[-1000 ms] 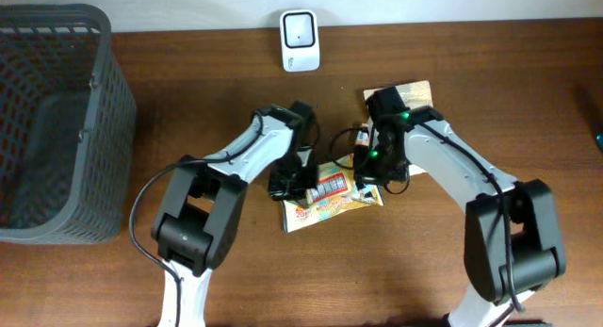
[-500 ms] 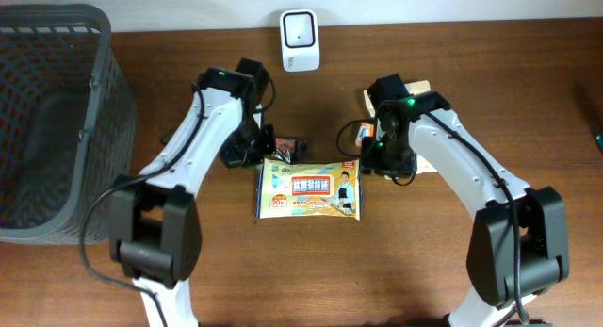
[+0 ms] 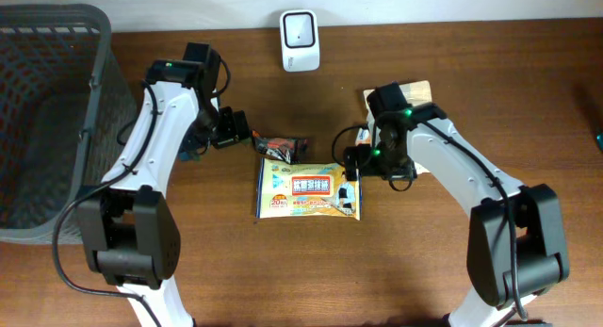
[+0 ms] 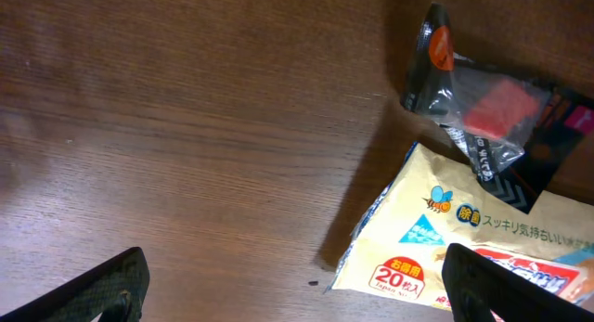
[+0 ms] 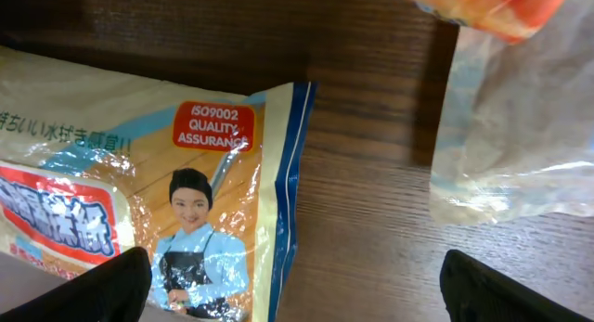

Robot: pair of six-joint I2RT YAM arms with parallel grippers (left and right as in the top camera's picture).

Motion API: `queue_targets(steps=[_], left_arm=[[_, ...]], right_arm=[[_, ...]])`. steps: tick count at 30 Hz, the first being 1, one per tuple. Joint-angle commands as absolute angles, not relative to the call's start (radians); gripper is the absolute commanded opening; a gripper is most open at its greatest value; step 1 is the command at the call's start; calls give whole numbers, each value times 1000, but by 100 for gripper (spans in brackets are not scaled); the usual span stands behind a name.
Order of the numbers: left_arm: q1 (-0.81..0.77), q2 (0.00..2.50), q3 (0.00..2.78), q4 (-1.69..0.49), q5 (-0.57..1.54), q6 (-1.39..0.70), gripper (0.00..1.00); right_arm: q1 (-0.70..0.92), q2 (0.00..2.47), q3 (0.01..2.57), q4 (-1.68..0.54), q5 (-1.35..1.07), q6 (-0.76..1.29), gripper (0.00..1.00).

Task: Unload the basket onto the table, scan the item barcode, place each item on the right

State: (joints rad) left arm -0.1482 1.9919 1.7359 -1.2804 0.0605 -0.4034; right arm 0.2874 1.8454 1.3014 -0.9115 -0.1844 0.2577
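The item, a yellow packet of wipes (image 3: 309,188), lies flat on the wooden table with its printed front up, and no barcode shows on it. My left gripper (image 3: 236,131) hovers open just beyond the packet's far left corner. In the left wrist view the gripper (image 4: 297,299) has bare wood between its fingers and the packet (image 4: 483,238) by the right one. My right gripper (image 3: 356,165) is open over the packet's right edge, and in its wrist view the gripper (image 5: 297,299) straddles the packet's blue-trimmed end (image 5: 139,173). The white scanner (image 3: 300,28) stands at the back.
A small dark packet with a red patch (image 3: 283,145) lies against the yellow packet's far edge. A clear bag with orange contents (image 5: 520,127) and a tan packet (image 3: 415,89) sit by the right arm. A dark mesh basket (image 3: 57,129) fills the left side.
Both grippers have opened and let go of the yellow packet, which now lies flat, face up. The left arm has pulled back to the far left. The right arm has hardly moved.
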Motion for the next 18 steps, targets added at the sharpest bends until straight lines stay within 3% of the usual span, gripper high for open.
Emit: queue_targets(steps=[1, 7, 10, 11, 12, 13, 16, 18], left_arm=[[-147, 1982, 1736, -1277, 36, -395, 99], [-148, 1982, 1736, -1279, 37, -395, 99], [-147, 1982, 1735, -1279, 36, -395, 99], [-148, 1982, 1736, -1278, 37, -395, 99], [-147, 1982, 1735, -1277, 36, -395, 99], [-147, 1982, 1736, -1277, 36, -395, 99], [-147, 1982, 1735, -1277, 36, -395, 99], [-148, 1982, 1735, -1277, 36, -395, 99]], right_arm=[[281, 1839, 1249, -867, -265, 250, 99], [281, 1850, 1105, -735, -398, 251, 99], [281, 1873, 1078, -668, -436, 252, 68], [281, 1874, 1078, -653, -438, 259, 54], [281, 1874, 1078, -628, -438, 284, 38], [281, 1874, 1078, -605, -437, 317, 8], [279, 1861, 1106, -586, -395, 350, 4], [279, 1801, 1213, -688, -257, 353, 4]])
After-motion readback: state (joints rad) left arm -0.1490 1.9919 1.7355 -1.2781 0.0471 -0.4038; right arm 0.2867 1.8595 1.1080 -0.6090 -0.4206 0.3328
